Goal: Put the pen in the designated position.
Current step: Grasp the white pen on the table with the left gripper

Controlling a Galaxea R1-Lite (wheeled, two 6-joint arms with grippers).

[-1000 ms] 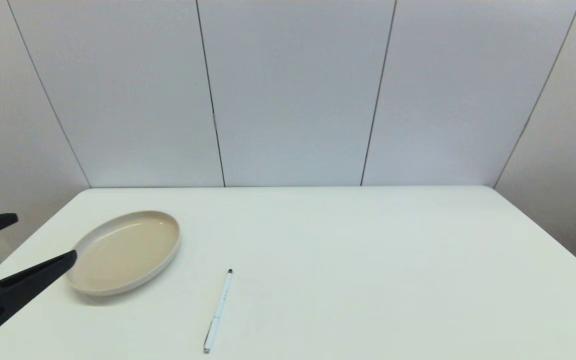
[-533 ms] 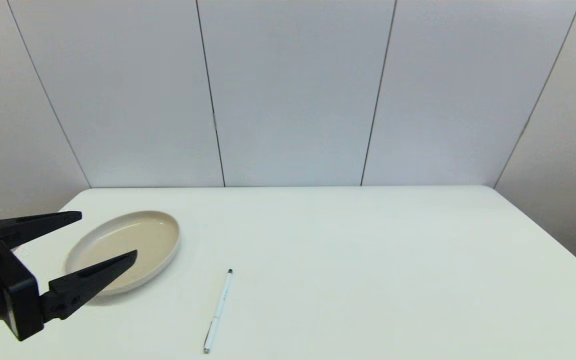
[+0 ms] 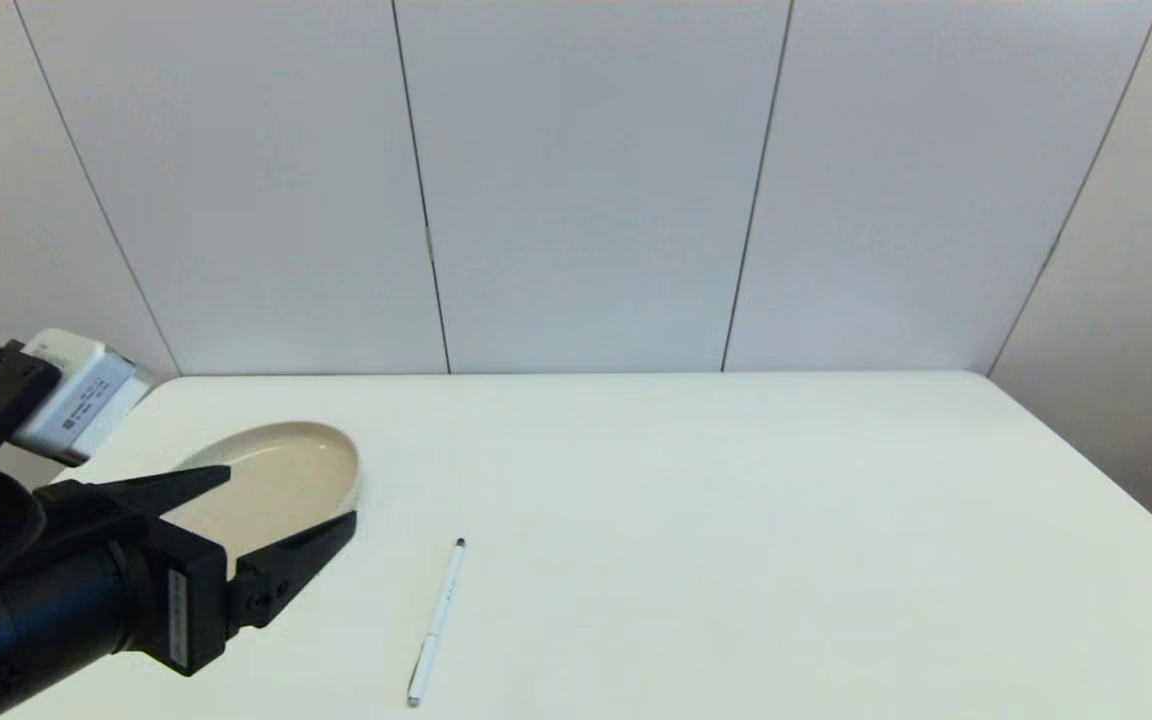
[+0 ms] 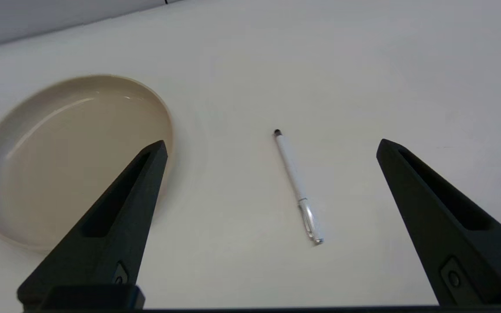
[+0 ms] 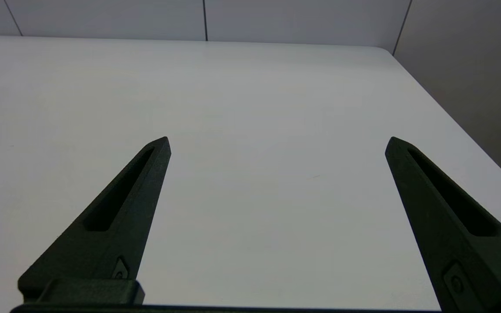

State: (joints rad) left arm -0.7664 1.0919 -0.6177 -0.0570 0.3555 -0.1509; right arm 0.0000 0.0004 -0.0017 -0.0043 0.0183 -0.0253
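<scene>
While the pen (image 3: 436,624) lies flat near the table's (image 3: 736,500) front edge, left of the middle, nothing grips it yet. Its long axis runs from the front edge toward the back, leaning slightly right, with the dark tip at the far end. To its left, above the front-left part of the table, hangs the left gripper (image 3: 281,505), fingers spread wide and empty, pointing toward the pen; in its wrist view the pen (image 4: 296,186) sits in the gap between the two fingers. Judged from this, the left arm is the nearer one and must travel right and down. Farther back by the left edge rests the beige dish (image 3: 326,462). The right gripper (image 5: 276,143), also spread wide, waits over bare tabletop.
</scene>
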